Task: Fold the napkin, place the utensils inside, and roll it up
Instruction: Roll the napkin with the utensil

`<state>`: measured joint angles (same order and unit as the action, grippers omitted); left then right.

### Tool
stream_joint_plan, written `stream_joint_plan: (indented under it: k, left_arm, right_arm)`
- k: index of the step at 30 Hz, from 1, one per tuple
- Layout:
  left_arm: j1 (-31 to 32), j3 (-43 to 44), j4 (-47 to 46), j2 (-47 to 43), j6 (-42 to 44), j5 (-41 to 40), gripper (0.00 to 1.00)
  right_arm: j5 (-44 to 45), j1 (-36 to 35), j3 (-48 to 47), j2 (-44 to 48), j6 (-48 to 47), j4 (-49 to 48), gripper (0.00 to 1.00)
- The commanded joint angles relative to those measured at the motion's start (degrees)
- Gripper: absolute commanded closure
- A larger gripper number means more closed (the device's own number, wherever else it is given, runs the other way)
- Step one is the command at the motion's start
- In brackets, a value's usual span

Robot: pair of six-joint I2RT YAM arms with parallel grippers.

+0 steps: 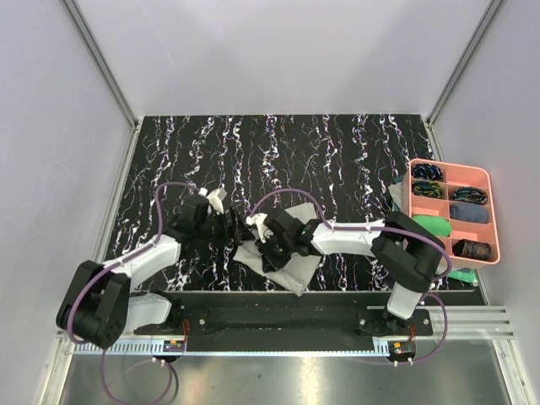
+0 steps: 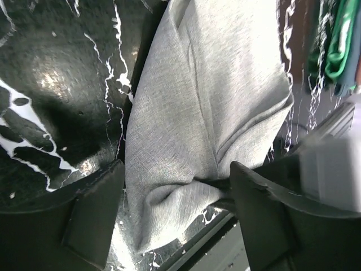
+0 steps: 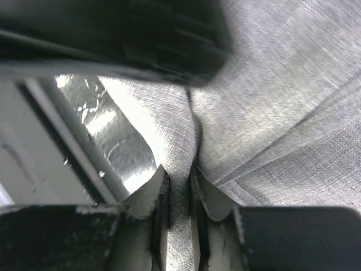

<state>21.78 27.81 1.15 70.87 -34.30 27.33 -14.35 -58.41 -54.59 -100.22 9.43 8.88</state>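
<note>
Marbled table [image 1: 337, 152] beneath, the napkin [image 2: 208, 113] is being pinched by the right gripper [image 3: 179, 186] and straddled by the wide-open left gripper [image 2: 175, 176], a pink tray [image 1: 451, 164] lying well right of both.

Overhead view's evenly lit and sharp. Wrist cams catch glare off the glossy table [image 2: 51, 73]; napkin [image 3: 282, 113] weave looks crisp, bottom edges dark and blurry.

A: Where does the napkin [image 1: 285, 266] lie?

B: On the surface [image 1: 354, 152], close to its near edge, roughly midway between the two arm bases; its bunched end lies between the spread fingers of the left gripper [image 1: 232, 226], which sits to its left; the right gripper [image 1: 268, 245] is over its left part, pinching a fold.

A: And further right?

B: The tray [image 1: 447, 164] sits at the right edge, well apart from the napkin; rolled cloths [image 1: 469, 195] lie in its compartments; a folded cloth [image 1: 462, 275] lies just in front of it.
</note>
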Motion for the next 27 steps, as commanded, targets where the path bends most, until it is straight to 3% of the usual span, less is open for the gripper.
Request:
stream_joint_plan:
  k: [1, 6, 13, 22, 27]
  left_arm:
    - [-0.2, -3.8, -2.7, -4.5, 0.9, -3.0, 0.2]
    - [-0.2, -8.4, -7.6, -9.1, 0.5, -1.5, 0.15]
    - [-0.1, -11.3, -14.1, -6.6, -1.3, 1.7, 0.16]
    - [0.1, -15.5, -26.0, -4.0, -3.2, 6.3, 0.17]
    - [0.3, -14.7, -28.9, 1.2, -2.9, 6.9, 0.25]
  right_arm:
    - [-15.3, 4.5, 2.4, -0.9, 0.7, 3.2, 0.81]
    - [-24.0, 8.0, 1.0, -3.6, 0.2, 2.7, 0.81]
    - [-35.7, 13.8, -0.2, -8.6, 1.4, 1.8, 0.81]
    - [-41.5, 17.8, -2.4, -14.8, 2.7, 1.5, 0.81]
    - [-42.5, 18.3, -3.3, -17.0, 2.8, 1.6, 0.81]
